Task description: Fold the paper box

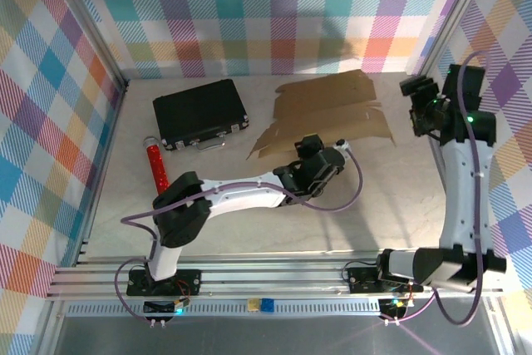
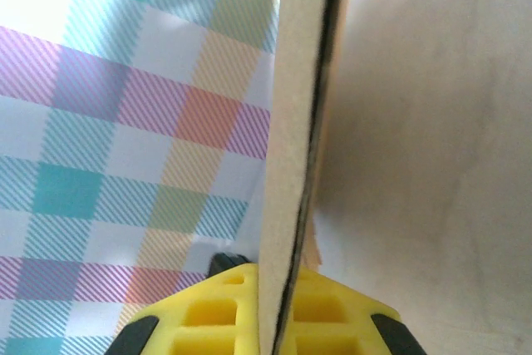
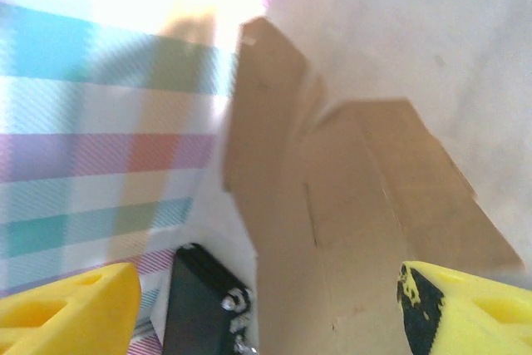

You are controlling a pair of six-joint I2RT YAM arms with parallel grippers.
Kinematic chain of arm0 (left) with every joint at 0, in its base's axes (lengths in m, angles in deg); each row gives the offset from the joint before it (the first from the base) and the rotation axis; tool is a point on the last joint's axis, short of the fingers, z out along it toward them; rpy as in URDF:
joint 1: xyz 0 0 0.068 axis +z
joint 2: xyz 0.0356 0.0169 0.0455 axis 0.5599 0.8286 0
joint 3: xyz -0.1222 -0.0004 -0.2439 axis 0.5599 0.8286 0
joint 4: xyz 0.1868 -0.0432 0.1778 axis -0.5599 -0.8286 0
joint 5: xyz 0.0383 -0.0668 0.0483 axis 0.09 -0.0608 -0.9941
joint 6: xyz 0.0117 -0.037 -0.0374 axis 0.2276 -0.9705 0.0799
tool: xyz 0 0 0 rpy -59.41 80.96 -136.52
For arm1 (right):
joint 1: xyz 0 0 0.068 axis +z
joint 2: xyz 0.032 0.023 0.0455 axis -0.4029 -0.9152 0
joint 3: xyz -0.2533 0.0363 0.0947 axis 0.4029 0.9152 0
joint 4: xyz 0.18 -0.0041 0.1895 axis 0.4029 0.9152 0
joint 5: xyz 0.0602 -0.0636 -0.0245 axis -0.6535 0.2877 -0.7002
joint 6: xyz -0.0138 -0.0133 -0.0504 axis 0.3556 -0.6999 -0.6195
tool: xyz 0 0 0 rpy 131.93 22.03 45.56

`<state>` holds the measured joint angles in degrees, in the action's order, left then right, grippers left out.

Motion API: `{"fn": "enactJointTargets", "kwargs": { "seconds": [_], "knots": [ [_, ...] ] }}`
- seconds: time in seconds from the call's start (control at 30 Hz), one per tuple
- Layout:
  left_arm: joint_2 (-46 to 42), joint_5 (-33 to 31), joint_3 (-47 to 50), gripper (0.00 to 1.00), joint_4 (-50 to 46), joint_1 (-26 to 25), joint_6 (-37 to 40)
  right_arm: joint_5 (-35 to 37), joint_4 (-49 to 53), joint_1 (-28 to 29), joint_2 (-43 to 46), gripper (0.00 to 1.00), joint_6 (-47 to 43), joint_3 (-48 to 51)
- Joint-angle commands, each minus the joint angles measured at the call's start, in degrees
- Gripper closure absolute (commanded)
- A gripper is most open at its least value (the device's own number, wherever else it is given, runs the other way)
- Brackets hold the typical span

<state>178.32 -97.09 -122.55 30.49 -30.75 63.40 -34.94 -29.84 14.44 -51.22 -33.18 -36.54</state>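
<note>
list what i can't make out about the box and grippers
- Left wrist view: the paper box sits edge-on between the left gripper fingers, flaps out of frame.
- Right wrist view: box creases blurred; black case cut by bottom edge.
- Top view: left fingertips hidden under the wrist; red tube markings too small.

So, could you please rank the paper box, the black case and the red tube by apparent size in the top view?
1. paper box, a spread-out flat sheet
2. black case
3. red tube, clearly smallest
</note>
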Motion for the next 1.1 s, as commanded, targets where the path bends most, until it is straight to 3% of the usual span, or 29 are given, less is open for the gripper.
{"fn": "enactJointTargets", "kwargs": {
  "seconds": [0.0,0.23,0.6,0.73,0.87,1.07],
  "knots": [
    [-6.7,0.3,-3.2,1.00,-2.2,-0.5,2.4,2.7,-0.6,0.5,0.4,0.20,-7.3,-2.6],
    [-15.5,-1.2,-5.1,1.00,-10.0,-1.9,7.0,2.6,-3.4,1.8,1.6,0.27,-11.9,-5.9],
    [-30.2,-7.6,-5.8,1.00,-11.1,-5.2,24.3,5.9,-3.7,3.7,-3.6,0.27,-9.7,-13.8],
    [-34.6,-0.9,-6.6,1.00,-18.1,-4.4,24.2,5.1,-3.7,4.6,-5.3,0.27,-8.4,-13.9],
    [-34.2,4.8,-7.6,1.00,-25.1,0.8,17.8,4.7,-2.4,5.8,-6.3,0.28,-7.5,-13.1],
    [-24.6,9.4,-6.8,1.00,-19.0,8.4,14.8,1.9,1.8,6.6,-6.6,0.32,-3.4,-11.5]
  ]
}}
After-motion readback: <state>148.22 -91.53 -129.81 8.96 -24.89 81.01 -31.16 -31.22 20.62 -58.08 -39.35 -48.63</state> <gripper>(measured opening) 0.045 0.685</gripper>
